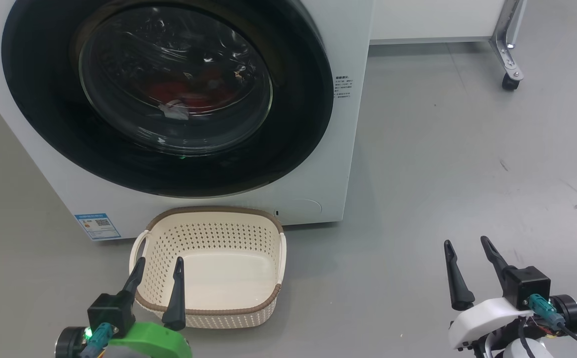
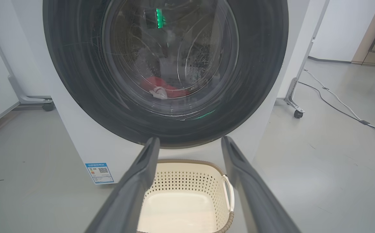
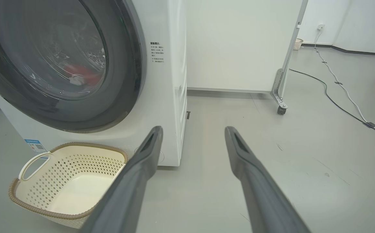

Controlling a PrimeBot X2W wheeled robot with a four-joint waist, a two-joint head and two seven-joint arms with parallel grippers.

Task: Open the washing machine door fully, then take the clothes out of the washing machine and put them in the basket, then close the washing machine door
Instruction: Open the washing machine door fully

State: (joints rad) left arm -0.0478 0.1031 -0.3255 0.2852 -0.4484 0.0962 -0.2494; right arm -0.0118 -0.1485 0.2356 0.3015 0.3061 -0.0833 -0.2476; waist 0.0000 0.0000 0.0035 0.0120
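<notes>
Washing machine door (image 1: 45, 99): top cropped by the head view's upper edge. Clothes (image 1: 189, 92): red mass behind reflective glass, outlines indistinct. Printed label (image 1: 343, 87) and blue sticker (image 1: 97, 225): text too small to read.

Smooth grey floor (image 1: 442, 149), evenly lit. White partition panel (image 3: 239, 45) stands on a castor (image 3: 281, 110). Right of the panel, black and white cables (image 3: 336, 82) cross the floor; behind it, a white wall (image 3: 362, 22) with socket (image 3: 319, 27).

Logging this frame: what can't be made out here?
- The clothes: head view, glare on the washing machine door glass blurs them; garment count unclear.
- Door's top: all views, cut off by the upper edge.
- Blue label and side print: head view, too small to read.
</notes>
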